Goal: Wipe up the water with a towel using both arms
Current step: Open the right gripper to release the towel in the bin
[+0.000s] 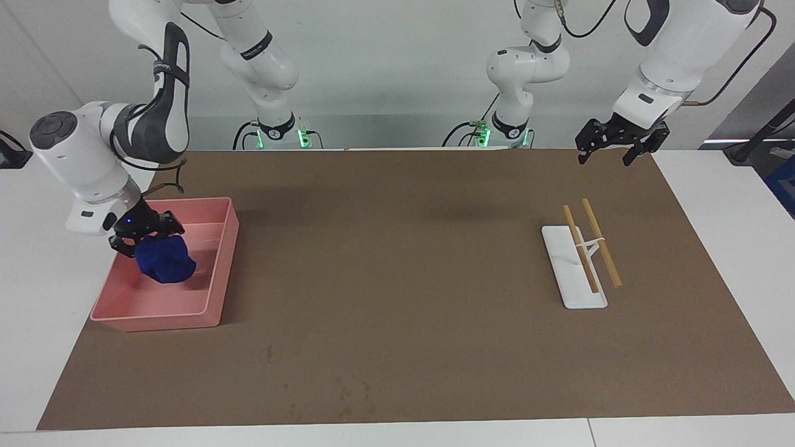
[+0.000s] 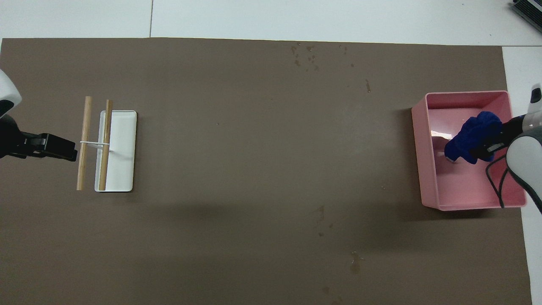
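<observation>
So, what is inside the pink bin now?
Inside the pink bin is only the blue towel, gripped by the right gripper, which is shut on it. The rest of the floor looks bare. The floor directly under the towel is covered.

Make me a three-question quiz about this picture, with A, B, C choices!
1. Where is the small deep-blue soft cloth towel?
A. over the pink plastic bin
B. on the white flat tray
C. on the bare brown mat

2. How many thin wooden sticks lie across the white flat tray?
A. one
B. two
C. four

3. What is the right pincer doing?
A. standing open, holding nothing
B. squeezing a stick
C. shut on the towel

Answers: 1 A, the blue bundle hangs inside the bin's walls. 2 B, two sticks sit side by side across the tray. 3 C, its black fingers clamp the top of the cloth, while the left pincer waits open over the mat's edge.
</observation>
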Motion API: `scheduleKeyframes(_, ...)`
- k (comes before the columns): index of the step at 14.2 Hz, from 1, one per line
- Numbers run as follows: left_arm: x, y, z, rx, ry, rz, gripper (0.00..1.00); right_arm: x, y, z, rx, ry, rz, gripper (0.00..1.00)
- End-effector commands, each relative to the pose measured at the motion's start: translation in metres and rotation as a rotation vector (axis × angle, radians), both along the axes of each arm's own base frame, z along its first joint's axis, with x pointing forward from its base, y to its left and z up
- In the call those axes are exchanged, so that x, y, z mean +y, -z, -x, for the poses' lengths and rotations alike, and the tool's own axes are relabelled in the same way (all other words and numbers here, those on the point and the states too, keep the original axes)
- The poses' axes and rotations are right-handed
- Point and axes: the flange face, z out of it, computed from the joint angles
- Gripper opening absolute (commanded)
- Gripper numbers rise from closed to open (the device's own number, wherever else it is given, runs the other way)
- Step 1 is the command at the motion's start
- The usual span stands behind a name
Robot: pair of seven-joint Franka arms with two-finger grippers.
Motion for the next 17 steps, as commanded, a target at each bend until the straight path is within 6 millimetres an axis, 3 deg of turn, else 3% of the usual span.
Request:
scheduleKeyframes(1,0.002,-0.004,0.006,0.006,0.001,0.009,1.0,0.002,-0.006,0.013,-0.016,-0.016,0.031,0.27)
scheduleKeyframes(2,0.002,-0.004,0.006,0.006,0.001,0.009,1.0,0.003,-0.007,0.012,-0.018,-0.015,0.031,0.8)
scheduleKeyframes(3,0.002,-0.004,0.006,0.006,0.001,0.009,1.0,0.002,-0.007,0.012,-0.018,-0.012,0.031,1.0)
scheduleKeyframes(8,0.002,-0.004,0.006,0.006,0.001,0.009,1.0,0.005,-0.019,0.007,-0.028,-0.01,0.028,1.0)
scheduleKeyframes(11,0.002,-0.004,0.006,0.006,0.001,0.009,1.0,0.016,-0.045,0.0,-0.018,-0.014,0.017,1.0)
scheduleKeyframes(17,-0.002,-0.006,0.002,-0.023,0.008,0.011,1.0,0.103,-0.111,-0.002,0.005,0.14,0.025,1.0)
